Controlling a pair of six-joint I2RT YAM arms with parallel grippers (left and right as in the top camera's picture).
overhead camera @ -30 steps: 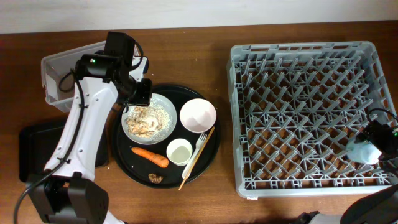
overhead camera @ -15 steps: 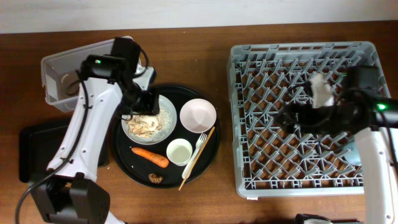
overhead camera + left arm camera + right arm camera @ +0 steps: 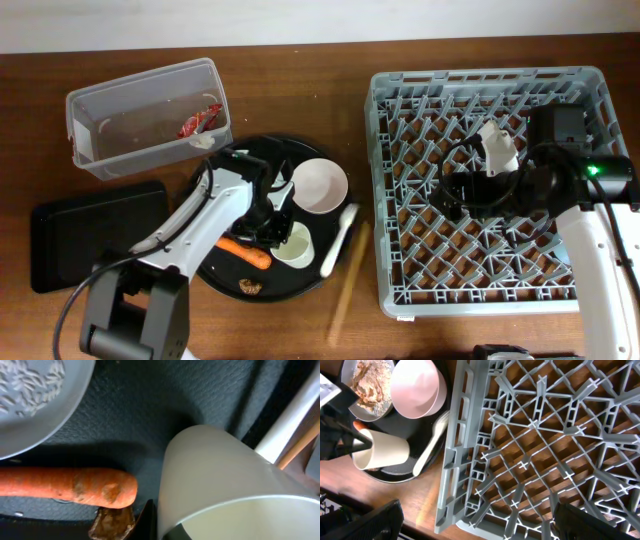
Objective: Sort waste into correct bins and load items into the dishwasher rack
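Observation:
My left gripper is down on the round black tray, its fingers either side of the wall of the small white cup, shut on it. The orange carrot and the brown morsel lie just beside it. The white plate with rice scraps and the pale bowl sit behind. The white fork lies at the tray's right edge. The red wrapper and a white paper scrap lie in the clear tub. My right gripper is open and empty over the grey rack. The blue cup is hidden.
The shallow black rectangular tray lies at the front left. The round black tray holds the dishes. A wooden stick lies on the table between the round tray and the rack.
My left arm moved from the plate down to the white cup. The fork and wooden stick shifted right, the stick now off the tray. The tub's wrapper is uncovered. My right arm moved sideways and up.

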